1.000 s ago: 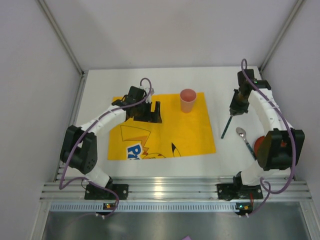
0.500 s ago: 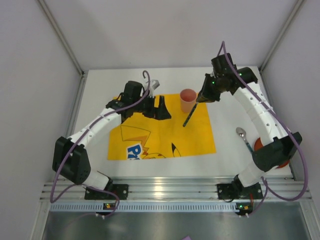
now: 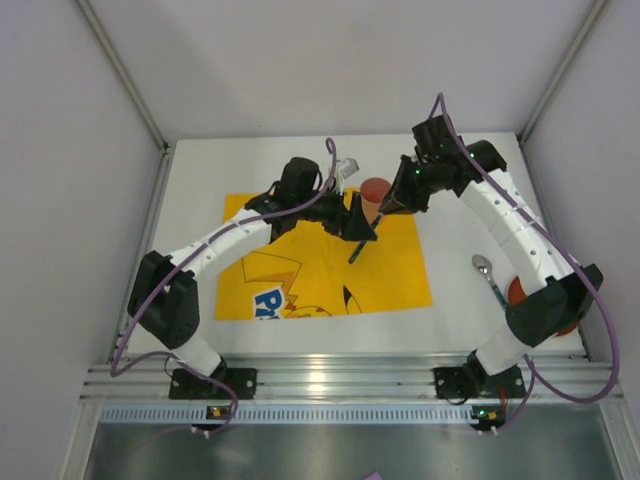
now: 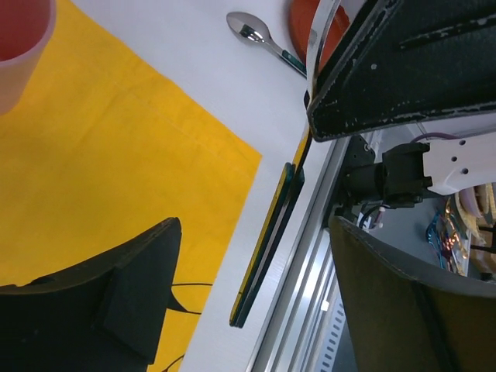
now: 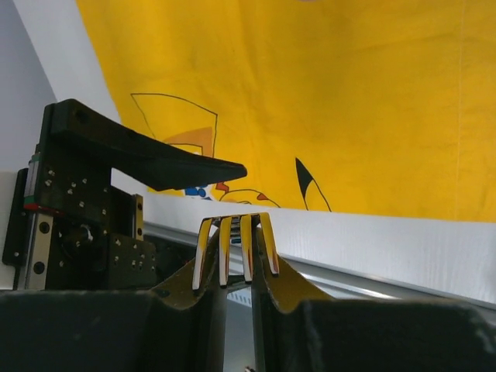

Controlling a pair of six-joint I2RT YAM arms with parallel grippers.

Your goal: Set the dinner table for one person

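My right gripper (image 3: 393, 203) is shut on a fork (image 3: 356, 250) and holds it in the air over the yellow mat (image 3: 300, 275), dark green handle hanging down. The fork's tines (image 5: 235, 248) stick up between the right fingers. My left gripper (image 3: 360, 225) is open, and the fork's handle (image 4: 267, 240) lies between its two fingers without touching either. A pink cup (image 3: 376, 188) stands on the mat just behind both grippers. A spoon (image 3: 490, 275) and a red plate (image 3: 516, 292), partly under the right arm, lie on the white dinner table (image 3: 200, 180).
The silver aluminium rail (image 3: 340, 380) runs along the table's near edge. Grey walls close in the back and both sides. In the left wrist view the spoon (image 4: 256, 35), plate (image 4: 306, 19) and cup (image 4: 23, 39) show along the top.
My right arm has carried the fork from the table's right side to over the mat by the cup. My left gripper has moved right, to around the fork's handle.
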